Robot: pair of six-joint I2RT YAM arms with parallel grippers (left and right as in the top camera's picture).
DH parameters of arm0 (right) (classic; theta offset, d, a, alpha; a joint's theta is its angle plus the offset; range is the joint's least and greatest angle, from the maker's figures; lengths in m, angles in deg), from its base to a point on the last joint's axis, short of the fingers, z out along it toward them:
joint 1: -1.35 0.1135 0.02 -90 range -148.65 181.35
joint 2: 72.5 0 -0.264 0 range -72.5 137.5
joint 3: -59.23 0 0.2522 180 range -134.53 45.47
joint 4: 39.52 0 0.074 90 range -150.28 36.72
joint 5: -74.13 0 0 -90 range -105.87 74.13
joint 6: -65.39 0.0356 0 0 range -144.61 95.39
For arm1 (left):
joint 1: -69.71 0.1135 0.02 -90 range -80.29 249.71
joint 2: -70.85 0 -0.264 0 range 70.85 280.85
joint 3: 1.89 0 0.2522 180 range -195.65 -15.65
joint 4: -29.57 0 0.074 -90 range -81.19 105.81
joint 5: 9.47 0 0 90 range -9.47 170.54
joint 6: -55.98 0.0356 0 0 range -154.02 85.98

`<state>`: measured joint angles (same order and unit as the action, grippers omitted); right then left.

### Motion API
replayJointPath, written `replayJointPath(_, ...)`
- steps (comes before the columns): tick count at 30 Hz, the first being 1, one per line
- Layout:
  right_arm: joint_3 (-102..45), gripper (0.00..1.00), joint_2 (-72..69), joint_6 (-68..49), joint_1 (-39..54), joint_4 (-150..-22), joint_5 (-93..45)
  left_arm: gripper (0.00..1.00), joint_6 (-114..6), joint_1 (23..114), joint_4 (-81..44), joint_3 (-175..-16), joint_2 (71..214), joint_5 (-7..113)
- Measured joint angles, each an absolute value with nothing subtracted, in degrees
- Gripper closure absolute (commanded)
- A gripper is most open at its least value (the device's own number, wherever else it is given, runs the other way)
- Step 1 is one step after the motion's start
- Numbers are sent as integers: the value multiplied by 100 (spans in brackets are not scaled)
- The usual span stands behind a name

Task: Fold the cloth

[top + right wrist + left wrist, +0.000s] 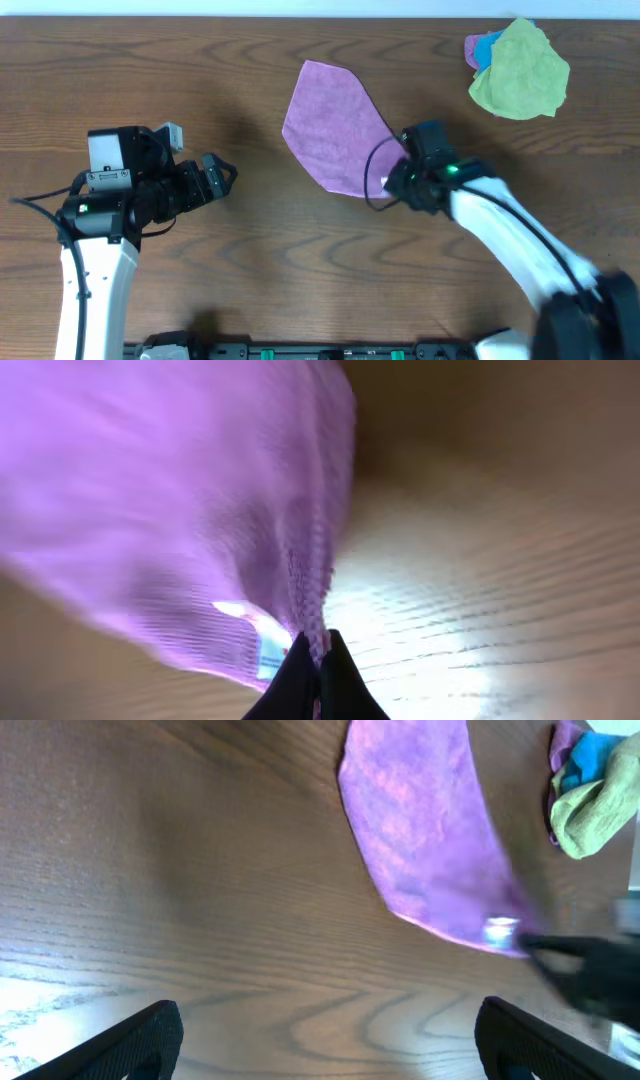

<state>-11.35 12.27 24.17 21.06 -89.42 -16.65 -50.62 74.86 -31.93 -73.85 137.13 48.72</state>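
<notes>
The purple-magenta cloth (333,126) lies in the middle of the table, partly lifted at its near right corner. My right gripper (395,178) is shut on that corner; in the right wrist view the fingers (318,650) pinch the cloth (180,490) beside its small white tag (262,645). My left gripper (222,177) is open and empty, left of the cloth and apart from it. In the left wrist view its fingertips (325,1040) are spread over bare wood, with the cloth (425,830) farther ahead.
A yellow-green cloth (522,70) lies bunched at the back right on top of a blue cloth (487,48); they also show in the left wrist view (590,800). The wooden table (250,260) has a dark rail along its front edge.
</notes>
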Motion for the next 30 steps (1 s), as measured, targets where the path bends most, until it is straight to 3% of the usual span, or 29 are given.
replayJointPath(6, -1636, 99, -156, 2069, 2084, -8988, -1321, 5, -5453, 7486, -3156, -7387, 14080, 4824)
replayJointPath(14, -1622, 99, -71, 1881, 2071, -9478, -1055, 5, -5630, 7486, -3150, -7387, 14493, 4577)
replayJointPath(30, -1620, 99, 14, 1435, 1857, -7718, -808, 5, -5654, 7311, -2975, -7387, 14502, 4363)
